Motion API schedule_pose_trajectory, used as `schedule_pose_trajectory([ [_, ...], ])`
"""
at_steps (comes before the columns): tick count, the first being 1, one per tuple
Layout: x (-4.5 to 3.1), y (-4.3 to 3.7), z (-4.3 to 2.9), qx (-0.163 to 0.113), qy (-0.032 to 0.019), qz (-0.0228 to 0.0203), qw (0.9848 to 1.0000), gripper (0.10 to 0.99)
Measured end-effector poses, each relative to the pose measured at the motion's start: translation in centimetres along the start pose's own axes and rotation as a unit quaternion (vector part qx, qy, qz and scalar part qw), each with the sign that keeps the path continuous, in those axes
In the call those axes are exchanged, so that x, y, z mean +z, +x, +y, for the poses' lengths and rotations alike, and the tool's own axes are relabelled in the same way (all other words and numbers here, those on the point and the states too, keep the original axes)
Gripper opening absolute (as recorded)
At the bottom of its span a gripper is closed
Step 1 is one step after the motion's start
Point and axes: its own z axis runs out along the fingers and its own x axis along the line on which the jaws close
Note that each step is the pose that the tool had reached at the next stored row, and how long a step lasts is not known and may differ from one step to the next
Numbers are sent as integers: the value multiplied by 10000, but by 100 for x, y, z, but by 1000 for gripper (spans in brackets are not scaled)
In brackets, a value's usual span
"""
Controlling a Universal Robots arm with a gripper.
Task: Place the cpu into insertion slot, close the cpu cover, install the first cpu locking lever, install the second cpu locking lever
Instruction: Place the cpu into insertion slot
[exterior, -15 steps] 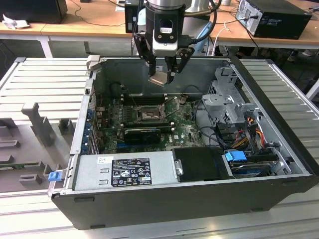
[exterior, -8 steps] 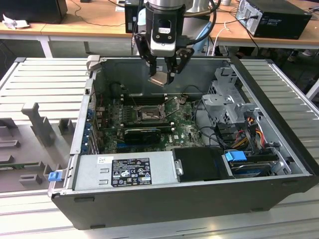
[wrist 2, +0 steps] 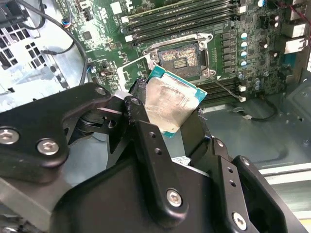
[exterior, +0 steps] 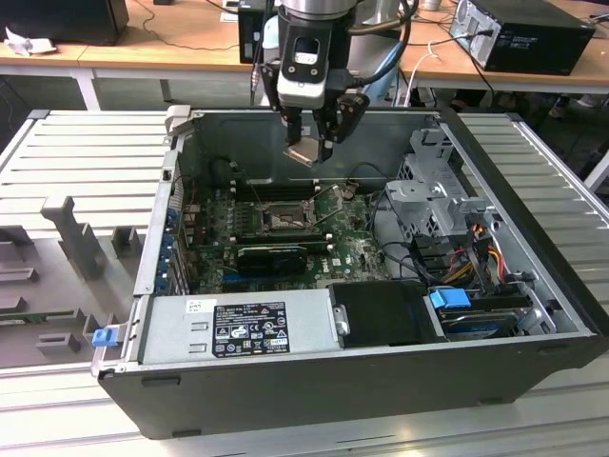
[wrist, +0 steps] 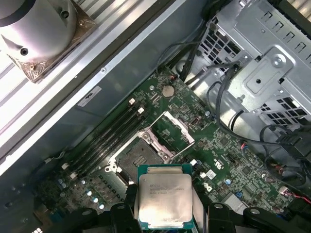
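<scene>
My gripper (exterior: pixel 312 149) hangs over the open computer case, shut on the cpu (exterior: pixel 308 154), a small square chip with a pale metal top. Both wrist views show the cpu (wrist 2: pixel 170 103) (wrist: pixel 165 200) pinched by its edges between the black fingers (wrist 2: pixel 140 127). It is held in the air, tilted, well above the green board. The insertion slot (exterior: pixel 283 221) (wrist 2: pixel 181 57) (wrist: pixel 137 158) lies uncovered below it, dark centre showing. The cpu cover (wrist: pixel 180 125) stands swung up beside the slot, and thin lever wires (exterior: pixel 333 197) stick up next to it.
A long black card (exterior: pixel 271 255) lies just in front of the slot, with memory sticks (exterior: pixel 271 188) behind it. A power supply (exterior: pixel 238 328) fills the case's front. A drive cage (exterior: pixel 433 190) and cables (exterior: pixel 466 257) sit at the exterior view's right. A round robot arm base rests outside the case wall.
</scene>
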Motion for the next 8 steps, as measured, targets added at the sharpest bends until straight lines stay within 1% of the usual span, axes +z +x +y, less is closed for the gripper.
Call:
schedule_pose_trajectory([
  [8, 5, 0, 0, 320, -6, -29, 9995, 529],
])
